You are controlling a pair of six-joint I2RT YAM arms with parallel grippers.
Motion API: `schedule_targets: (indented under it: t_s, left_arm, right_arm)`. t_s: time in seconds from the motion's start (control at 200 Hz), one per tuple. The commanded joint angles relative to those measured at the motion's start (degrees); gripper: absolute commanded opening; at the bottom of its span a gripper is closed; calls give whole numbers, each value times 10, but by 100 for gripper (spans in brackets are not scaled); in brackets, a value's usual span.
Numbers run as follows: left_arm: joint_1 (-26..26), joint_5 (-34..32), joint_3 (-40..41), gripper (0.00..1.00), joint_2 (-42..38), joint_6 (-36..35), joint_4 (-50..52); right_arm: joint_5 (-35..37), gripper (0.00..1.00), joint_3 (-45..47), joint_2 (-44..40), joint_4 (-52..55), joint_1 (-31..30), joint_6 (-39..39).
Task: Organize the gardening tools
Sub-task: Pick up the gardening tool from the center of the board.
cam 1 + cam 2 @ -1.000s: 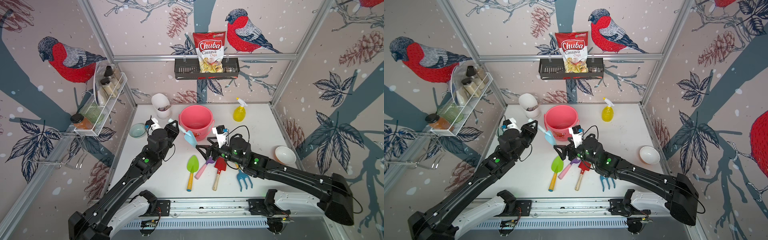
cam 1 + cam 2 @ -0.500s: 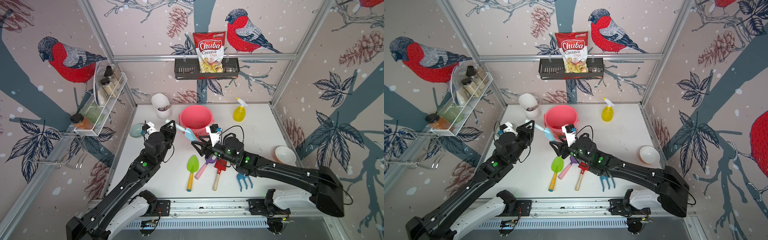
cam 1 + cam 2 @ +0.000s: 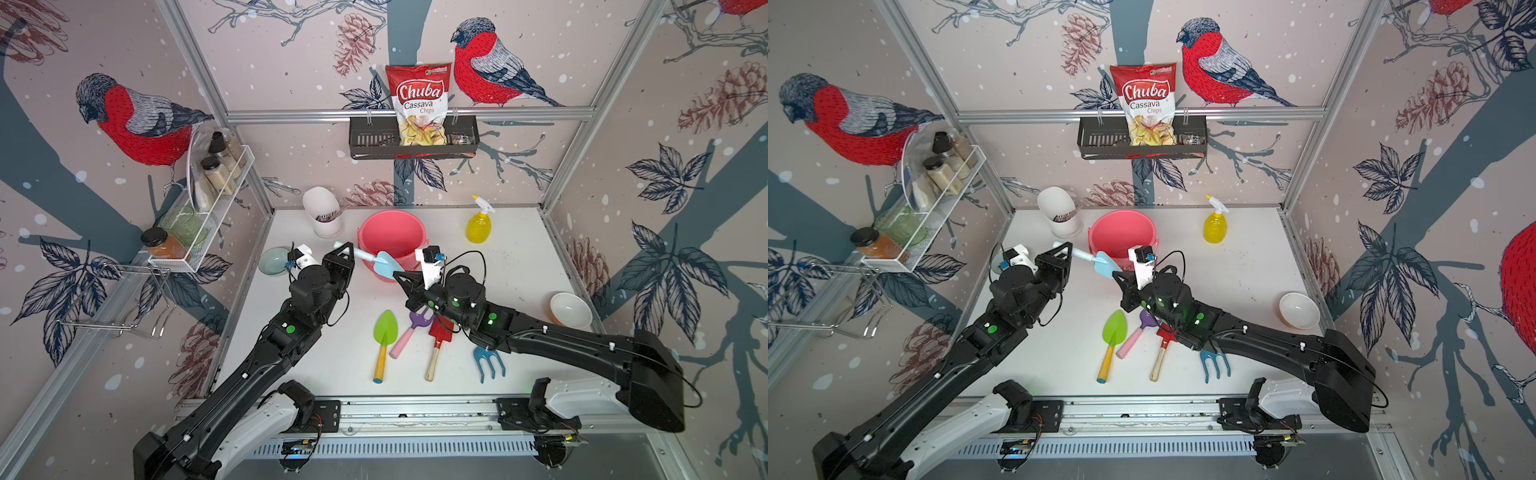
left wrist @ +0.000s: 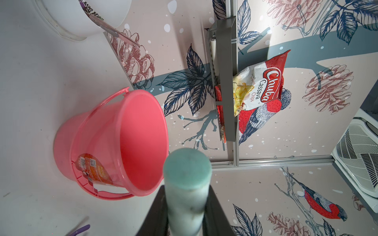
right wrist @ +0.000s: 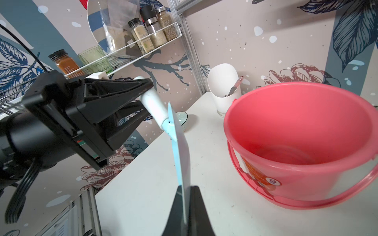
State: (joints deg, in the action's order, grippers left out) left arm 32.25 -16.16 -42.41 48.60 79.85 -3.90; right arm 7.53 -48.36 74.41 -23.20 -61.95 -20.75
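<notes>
Both claws hold the light-blue trowel (image 3: 384, 262) in the air, above the surface (image 3: 519, 257) and just in front of the pink bucket (image 3: 390, 228).

Nearest to the robot's base, four tools lie side by side on the surface: the green spade (image 3: 385, 328), the purple fork with pink handle (image 3: 417, 322), the red square shovel (image 3: 441, 333) and the blue fork (image 3: 488, 358). In both top views the right arm partly covers the heads of the purple fork and the shovel. Behind them, the left claw (image 3: 348, 252) is closed narrowly on the pale handle of the trowel. The right claw (image 5: 185, 189) is pressed tight on the tip of its thin blade. The bucket stands upright just behind the trowel. Farther back, a white cup (image 3: 324, 208) and a yellow spray bottle (image 3: 478, 226) stand near the wall.
</notes>
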Motion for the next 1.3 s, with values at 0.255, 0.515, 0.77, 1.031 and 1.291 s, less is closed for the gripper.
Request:
schedule_targets:
  t_s: [0.255,0.515,0.77,1.031,1.291]
  left_arm:
    - [-2,58,-101,67,26,-274,48]
    - [0,126,-195,71,63,-722,137]
    - [72,64,-173,76,56,-1009,163]
    - [107,66,-114,73,18,-1126,115]
    - [110,93,-85,72,0,-1177,92]
  right_arm:
    - [60,0,-92,-55,212,26,51]
    - [70,0,-261,-46,468,92,112]
    - [38,0,-385,-1,615,104,119]
    - [22,0,-471,38,719,78,129]
    - [8,0,-504,44,768,62,136]
